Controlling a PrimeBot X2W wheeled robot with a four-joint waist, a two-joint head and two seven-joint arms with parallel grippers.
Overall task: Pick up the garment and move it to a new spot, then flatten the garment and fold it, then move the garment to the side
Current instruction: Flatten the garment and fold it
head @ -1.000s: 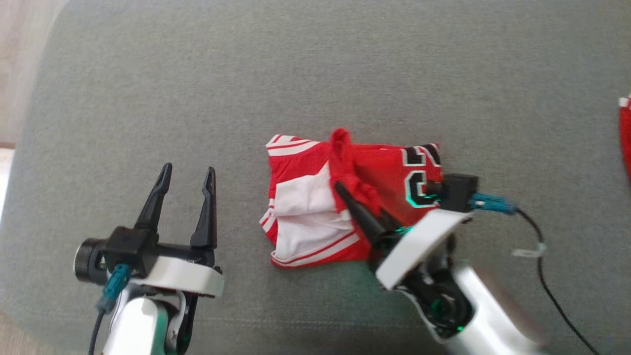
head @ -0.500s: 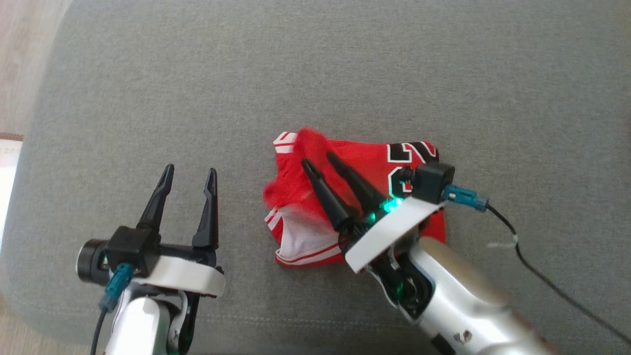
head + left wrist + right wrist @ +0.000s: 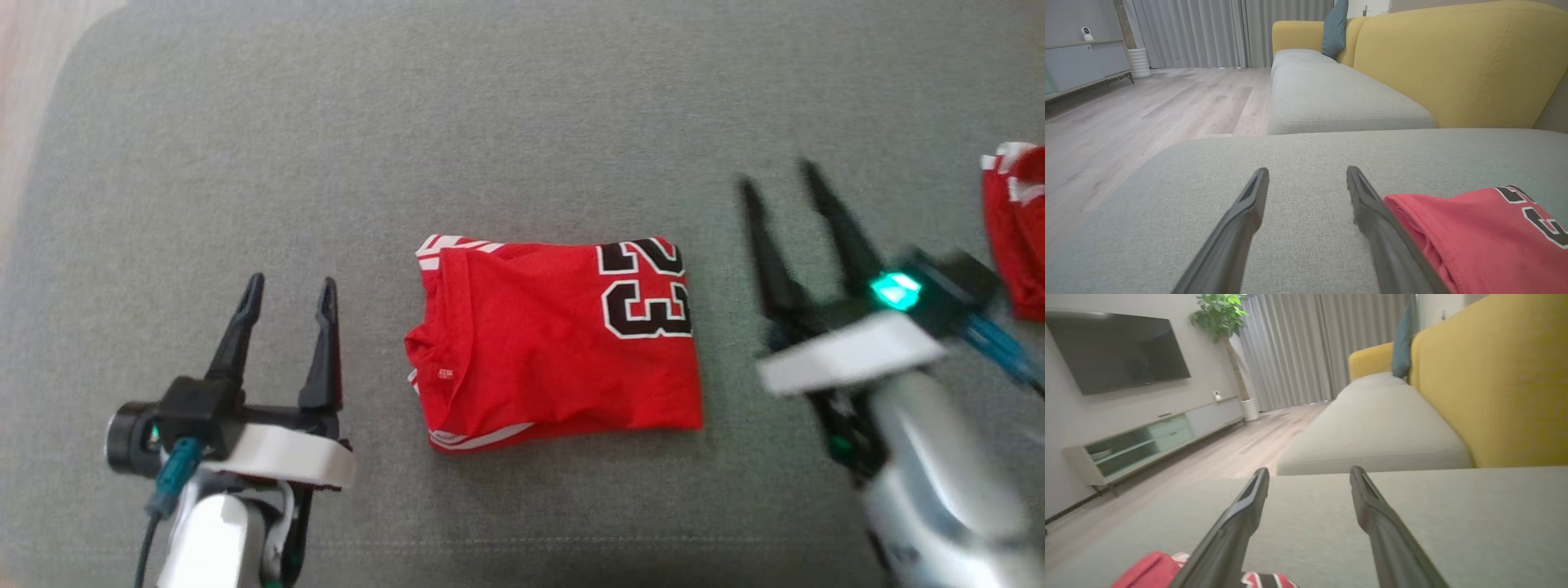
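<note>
Since a moment ago my right gripper has let go of the garment and pulled away to its right side. Its two fingers stand wide apart with nothing between them. My left gripper sits near the garment's left edge, fingers spread and empty too. The garment lies flat in the middle of the grey cushion, folded into a neat block. It is red, with a black 23 edged in white near its top right, and white stripes peeking out at the top left corner and the bottom left edge. Another red and white cloth lies at the far right.
</note>
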